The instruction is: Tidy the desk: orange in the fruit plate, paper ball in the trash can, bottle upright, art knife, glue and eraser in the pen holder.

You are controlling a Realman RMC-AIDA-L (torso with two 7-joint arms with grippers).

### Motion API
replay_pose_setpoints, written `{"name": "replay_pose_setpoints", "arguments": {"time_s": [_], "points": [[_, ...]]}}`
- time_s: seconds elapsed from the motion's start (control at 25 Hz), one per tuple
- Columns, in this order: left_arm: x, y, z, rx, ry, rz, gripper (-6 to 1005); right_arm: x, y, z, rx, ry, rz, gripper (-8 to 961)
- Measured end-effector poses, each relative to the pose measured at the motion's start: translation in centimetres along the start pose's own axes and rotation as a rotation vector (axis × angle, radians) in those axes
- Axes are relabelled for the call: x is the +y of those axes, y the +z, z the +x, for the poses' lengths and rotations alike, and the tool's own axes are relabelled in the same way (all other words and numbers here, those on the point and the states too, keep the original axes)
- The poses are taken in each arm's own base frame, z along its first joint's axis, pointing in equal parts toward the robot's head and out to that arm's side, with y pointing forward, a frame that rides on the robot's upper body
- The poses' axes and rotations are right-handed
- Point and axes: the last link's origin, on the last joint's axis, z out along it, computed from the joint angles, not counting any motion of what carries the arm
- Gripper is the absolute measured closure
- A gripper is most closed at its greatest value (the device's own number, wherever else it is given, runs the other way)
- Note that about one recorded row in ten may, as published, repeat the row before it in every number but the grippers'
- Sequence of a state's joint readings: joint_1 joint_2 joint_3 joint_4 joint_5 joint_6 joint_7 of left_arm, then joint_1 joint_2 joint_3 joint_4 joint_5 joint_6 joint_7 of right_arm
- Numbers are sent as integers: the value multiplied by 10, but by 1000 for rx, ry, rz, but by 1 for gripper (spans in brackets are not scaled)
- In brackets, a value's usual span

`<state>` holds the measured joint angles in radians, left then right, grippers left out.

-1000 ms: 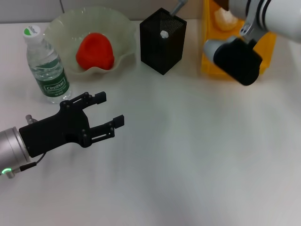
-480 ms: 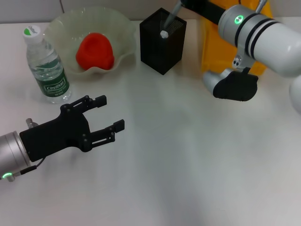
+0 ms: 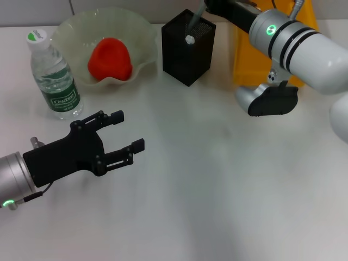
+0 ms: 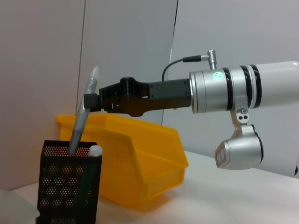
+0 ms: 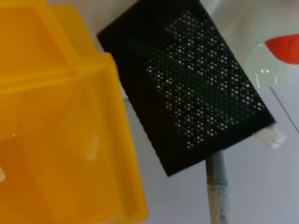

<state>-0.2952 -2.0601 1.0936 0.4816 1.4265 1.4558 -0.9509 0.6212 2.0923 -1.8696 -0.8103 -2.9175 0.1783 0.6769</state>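
Note:
The black mesh pen holder [image 3: 187, 48] stands at the back centre. My right gripper [image 3: 211, 6] reaches over it from the right, shut on the grey art knife [image 3: 194, 16], whose lower end is inside the holder. The left wrist view shows that gripper [image 4: 91, 100] clamping the knife [image 4: 83, 122] above the holder [image 4: 69, 184]. A white-tipped item [image 3: 189, 39] pokes out of the holder. The orange [image 3: 110, 58] lies in the fruit plate [image 3: 70, 30]. The bottle [image 3: 54, 76] stands upright at the left. My left gripper [image 3: 128, 130] hovers open above the table, front left. The paper ball is hidden.
The yellow trash bin [image 3: 243, 60] sits at the back right, mostly covered by my right arm. The right wrist camera housing [image 3: 269, 99] hangs just in front of it. Bare tabletop fills the middle and front.
My right arm shifted and turned a little at the pen holder, bringing the art knife slightly lower. The left arm has barely moved.

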Motion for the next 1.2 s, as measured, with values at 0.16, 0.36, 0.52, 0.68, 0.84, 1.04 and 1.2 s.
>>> {"name": "replay_pose_setpoints", "arguments": {"time_s": [0.16, 0.36, 0.52, 0.68, 0.84, 1.04, 1.2], "points": [[0, 0, 0, 1, 1, 2, 184, 3, 2, -2, -4, -11, -5, 802], [0, 0, 0, 3, 1, 3, 184, 3, 4, -4, -8, -15, 1, 765], [-1, 0, 1, 6, 0, 6, 184, -4, 5, -6, -2, 23, 23, 703], [-1, 0, 1, 7, -5, 5, 184, -9, 2, 3, 86, 50, 80, 542], [-1, 1, 2, 8, -8, 4, 184, -15, -4, 14, 174, 113, 126, 487], [-1, 1, 2, 8, -13, 3, 184, -33, -16, 45, 315, 334, 187, 443], [-1, 0, 3, 12, -25, -5, 184, -49, -27, 74, 419, 613, 245, 440]]}}
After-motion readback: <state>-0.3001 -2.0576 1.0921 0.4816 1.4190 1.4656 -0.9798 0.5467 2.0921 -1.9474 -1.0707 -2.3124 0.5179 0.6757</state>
